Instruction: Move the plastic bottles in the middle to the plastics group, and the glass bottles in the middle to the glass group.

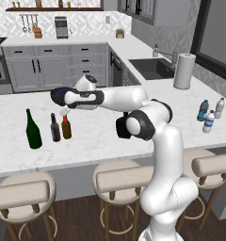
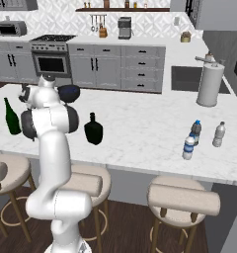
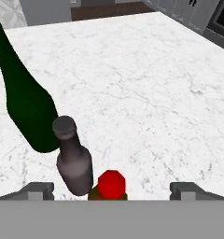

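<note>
My gripper (image 1: 64, 113) hangs open just above the slim amber bottle (image 1: 66, 127), whose red top (image 3: 111, 184) sits between the spread fingertips (image 3: 39, 190) without touching them. The amber bottle stands beside the dark brown bottle (image 3: 73, 158) and the tall green bottle (image 3: 25, 107) at the counter's left. The squat black bottle (image 2: 93, 129) stands alone mid-counter. At the right, the blue-and-white water bottle (image 1: 208, 121) stands by the blue-capped bottle (image 1: 203, 110) and the greyish bottle (image 1: 220, 108).
A paper towel roll (image 1: 184, 70) stands by the sink (image 1: 152, 68) at the back right. Three stools (image 1: 119, 176) line the counter's near edge (image 1: 63, 167). Open marble lies between the two bottle groups.
</note>
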Controlling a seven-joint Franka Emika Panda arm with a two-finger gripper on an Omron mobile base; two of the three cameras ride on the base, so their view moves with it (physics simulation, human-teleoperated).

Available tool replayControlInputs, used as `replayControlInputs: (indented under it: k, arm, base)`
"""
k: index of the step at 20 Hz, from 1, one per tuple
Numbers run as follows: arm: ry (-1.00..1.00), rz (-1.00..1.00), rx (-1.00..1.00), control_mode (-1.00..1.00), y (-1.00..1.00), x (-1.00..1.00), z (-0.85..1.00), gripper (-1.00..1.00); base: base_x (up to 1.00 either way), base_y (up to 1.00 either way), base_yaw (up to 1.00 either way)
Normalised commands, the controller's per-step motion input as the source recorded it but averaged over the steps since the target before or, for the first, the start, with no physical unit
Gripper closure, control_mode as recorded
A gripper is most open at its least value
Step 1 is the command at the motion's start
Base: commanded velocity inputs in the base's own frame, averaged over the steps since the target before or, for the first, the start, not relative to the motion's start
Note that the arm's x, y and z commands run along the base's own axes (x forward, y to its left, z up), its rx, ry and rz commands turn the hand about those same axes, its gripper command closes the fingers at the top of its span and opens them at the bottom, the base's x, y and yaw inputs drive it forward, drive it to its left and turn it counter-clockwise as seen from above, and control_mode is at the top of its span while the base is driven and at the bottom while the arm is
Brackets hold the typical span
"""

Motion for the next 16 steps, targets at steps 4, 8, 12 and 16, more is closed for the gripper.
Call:
replayControlInputs:
  k: [4, 8, 12, 16]
  arm:
    - [0.00, 0.00, 0.00, -1.00, -0.03, -0.03, 0.63, -1.00]
    - [0.05, 0.00, 0.00, -1.00, -0.42, -0.27, 0.15, -1.00]
    - [0.02, -0.11, 0.00, -1.00, -0.63, -0.46, 0.00, -1.00]
    - [0.01, -0.25, 0.00, -1.00, -0.86, -0.57, 0.00, -1.00]
  base:
    - [0.00, 0.00, 0.00]
    - [0.00, 0.00, 0.00]
    - [0.00, 0.00, 0.00]
    - [0.00, 0.00, 0.00]
